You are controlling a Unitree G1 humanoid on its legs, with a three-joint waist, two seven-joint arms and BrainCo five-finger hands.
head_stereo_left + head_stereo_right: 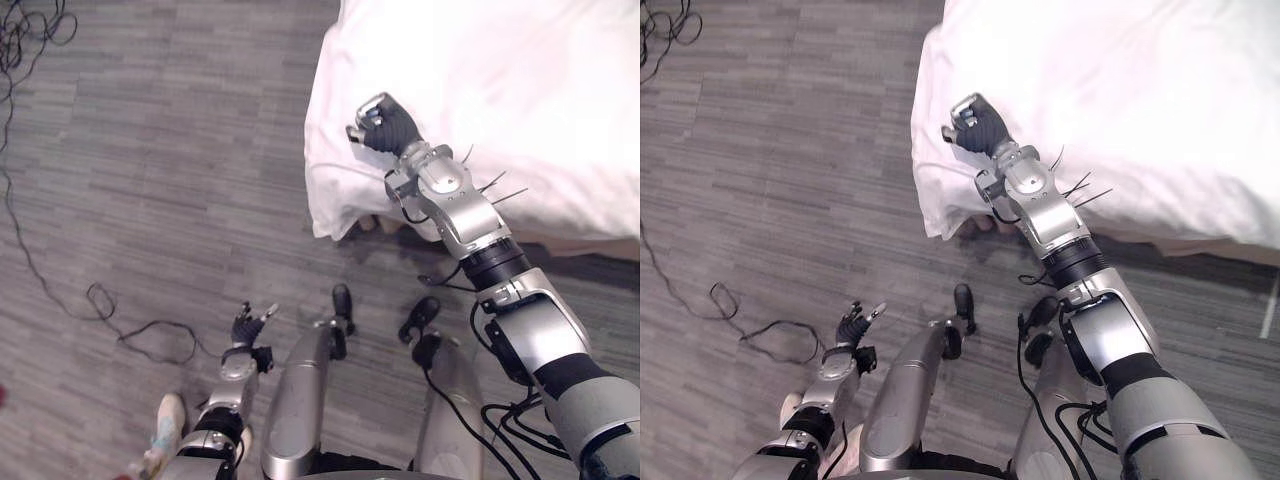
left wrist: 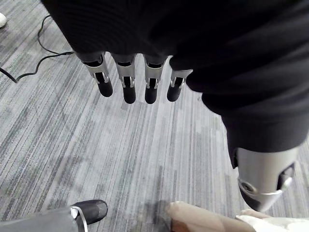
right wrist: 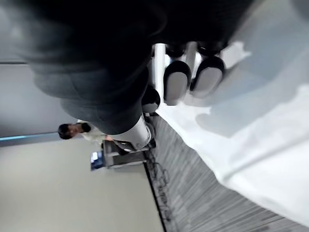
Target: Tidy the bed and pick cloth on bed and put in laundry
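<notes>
Right hand (image 1: 385,125) sits at the bedsheet (image 1: 520,90) corner edge, floor (image 1: 180,150) alongside.

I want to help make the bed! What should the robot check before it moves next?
1. Right hand over the white sheet, near its corner: ok.
2. Right hand really holding the white sheet: cannot tell.
3. Left hand free, fingers straight, hanging above the floor: ok.
4. What goes to the laundry: cannot tell.
</notes>
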